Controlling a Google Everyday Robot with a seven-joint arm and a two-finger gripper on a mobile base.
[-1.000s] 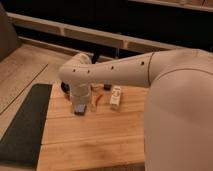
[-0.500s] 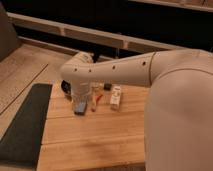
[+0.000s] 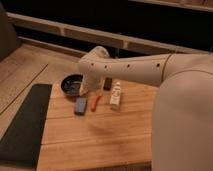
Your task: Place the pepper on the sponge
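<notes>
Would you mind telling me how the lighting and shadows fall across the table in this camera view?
In the camera view the light is dim and warm; the shelves behind are nearly black, while the white arm is brightest. The gripper hangs in the arm's shade beside the black bowl, near the sponge and pepper, whose colours read clearly. No glare on the wooden table.

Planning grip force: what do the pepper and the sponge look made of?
The pepper: even orange-red skin with no visible detail; it could be real or a plastic toy. The sponge: a matte blue-grey block, likely soft foam, though its texture is unclear. The pincer hangs just behind both.
</notes>
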